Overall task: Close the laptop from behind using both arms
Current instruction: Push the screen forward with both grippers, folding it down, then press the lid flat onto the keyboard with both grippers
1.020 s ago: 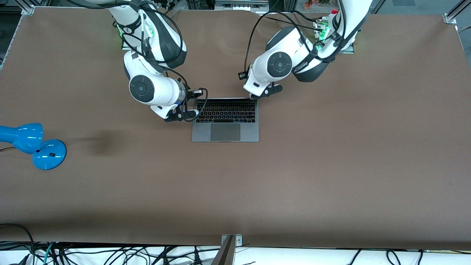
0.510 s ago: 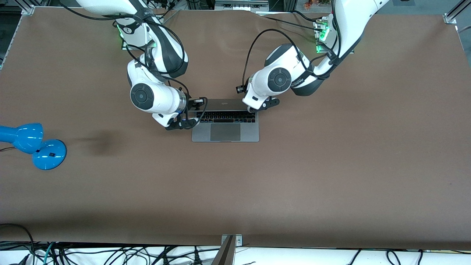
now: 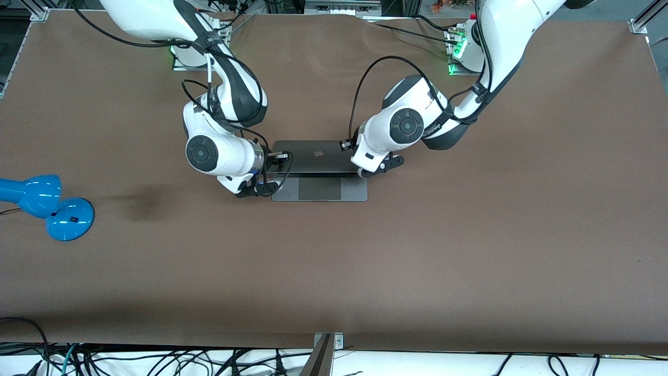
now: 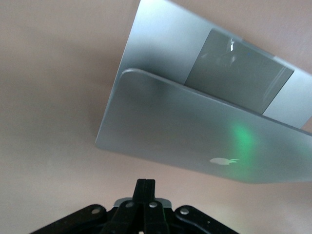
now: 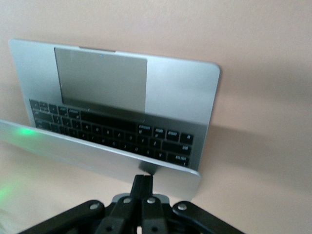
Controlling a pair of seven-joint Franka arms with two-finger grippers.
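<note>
Since a second ago the laptop [image 3: 318, 169] lid has swung down over the keyboard — only the trackpad shows. The left gripper [image 3: 377, 168] and right gripper [image 3: 255, 189] sit at the lid's two ends, so it folds evenly — both with fingers pressed together, holding nothing.

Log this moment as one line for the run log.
laptop: lid partly lowered, trackpad showing | left gripper: shut, at lid corner | right gripper: shut, at other lid corner | lamp: right arm's end
</note>
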